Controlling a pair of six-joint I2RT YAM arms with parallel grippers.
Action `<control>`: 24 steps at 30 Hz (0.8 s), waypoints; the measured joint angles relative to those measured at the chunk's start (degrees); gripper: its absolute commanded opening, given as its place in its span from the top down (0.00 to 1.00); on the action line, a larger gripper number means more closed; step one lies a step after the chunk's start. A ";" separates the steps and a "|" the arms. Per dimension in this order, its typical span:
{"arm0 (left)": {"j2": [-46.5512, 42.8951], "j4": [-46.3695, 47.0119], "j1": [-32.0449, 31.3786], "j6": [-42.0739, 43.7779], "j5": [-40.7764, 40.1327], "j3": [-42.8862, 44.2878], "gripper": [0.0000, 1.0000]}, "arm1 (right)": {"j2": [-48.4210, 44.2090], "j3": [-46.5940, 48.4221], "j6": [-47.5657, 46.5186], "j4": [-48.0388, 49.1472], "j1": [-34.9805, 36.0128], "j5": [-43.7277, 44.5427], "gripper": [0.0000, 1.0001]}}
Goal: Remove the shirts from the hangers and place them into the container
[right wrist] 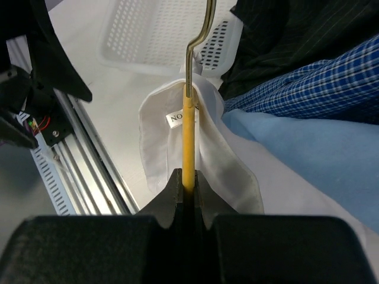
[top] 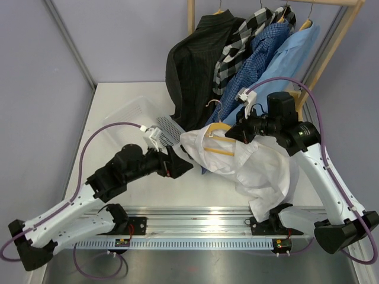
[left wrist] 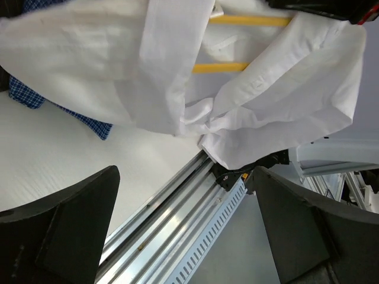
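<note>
**White bench (top: pixel 136 89) — plain white shirt (top: pixel 260 171) held up on its hanger**

Over the bench the right arm's fingers (right wrist: pixel 169 201) are clamped narrow on the thin yellow hanger (right wrist: pixel 188 142), whose metal hook points toward the white perforated plastic basket (right wrist: pixel 160 35). The plain white shirt hangs from it between the two arms, outside the basket. The left arm's fingers (left wrist: pixel 65 236) stand wide, holding nothing — facing the shirt's folds. Behind, a black pinstriped shirt (top: pixel 192 65), black-and-white check shirt (top: pixel 237 44), dark blue check shirt (top: pixel 263 44) and light blue shirt (top: pixel 293 56) hang on the wooden rack (top: pixel 342 36).
</note>
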 measured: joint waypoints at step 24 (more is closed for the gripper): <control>25.83 12.98 -17.09 -2.08 -33.48 5.38 0.33 | -4.79 -1.49 6.54 3.58 0.09 4.83 1.00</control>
